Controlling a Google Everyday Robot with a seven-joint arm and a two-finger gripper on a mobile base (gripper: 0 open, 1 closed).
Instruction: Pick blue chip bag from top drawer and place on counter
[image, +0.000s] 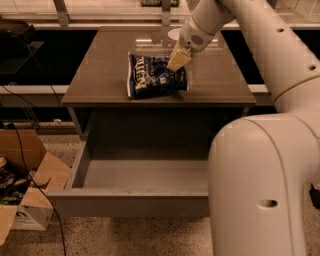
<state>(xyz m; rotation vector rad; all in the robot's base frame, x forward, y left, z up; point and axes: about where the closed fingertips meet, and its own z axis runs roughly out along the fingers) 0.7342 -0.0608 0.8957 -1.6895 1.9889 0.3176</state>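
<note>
The blue chip bag (154, 76) lies on the counter (100, 75), near its front edge and a little left of centre. It is dark navy foil with white lettering. My gripper (178, 60) comes down from the upper right and sits at the bag's upper right corner, touching or just above it. The top drawer (130, 204) is pulled fully out below the counter, and its plain grey floor (145, 172) holds nothing that I can see.
A white bowl (174, 33) stands at the back of the counter, partly hidden behind my arm. My arm's large white link (260, 170) fills the right foreground. An open cardboard box (27, 200) and cables lie on the floor at left.
</note>
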